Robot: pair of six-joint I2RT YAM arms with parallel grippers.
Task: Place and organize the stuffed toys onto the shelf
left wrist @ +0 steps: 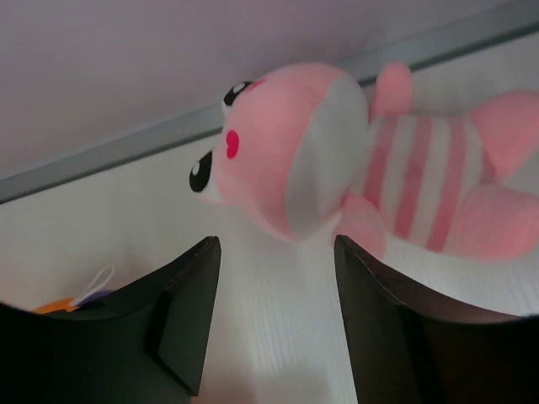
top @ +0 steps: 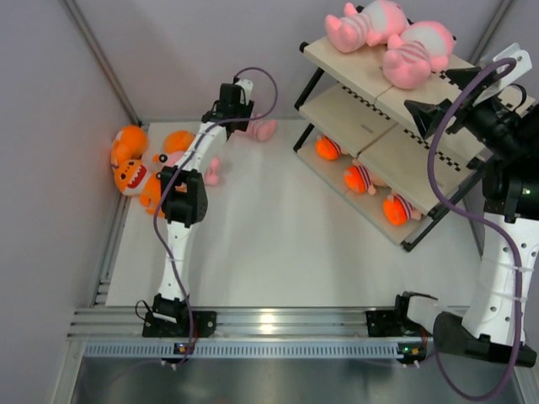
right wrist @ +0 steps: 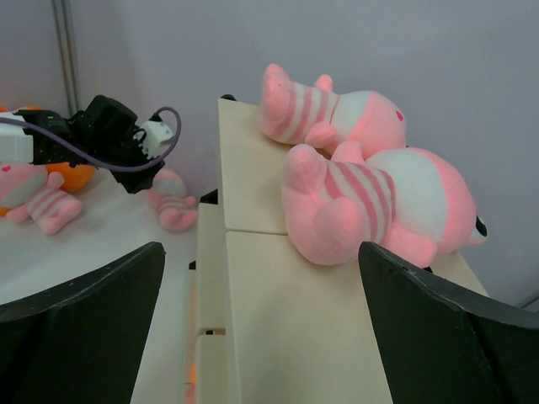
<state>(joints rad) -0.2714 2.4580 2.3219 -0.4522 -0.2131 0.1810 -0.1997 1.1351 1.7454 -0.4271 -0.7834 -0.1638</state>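
The left gripper point(left wrist: 276, 246), at the upper middle of the top view, is partly open and empty. Its fingers stop just short of a pink striped toy point(left wrist: 286, 151) lying on the table point(top: 278, 236). At upper right, the right gripper point(right wrist: 259, 249) gapes wide and holds nothing. It is near a first pink toy point(top: 366, 23) and a second pink toy point(top: 417, 55) on the top tier of the shelf point(top: 358, 114).
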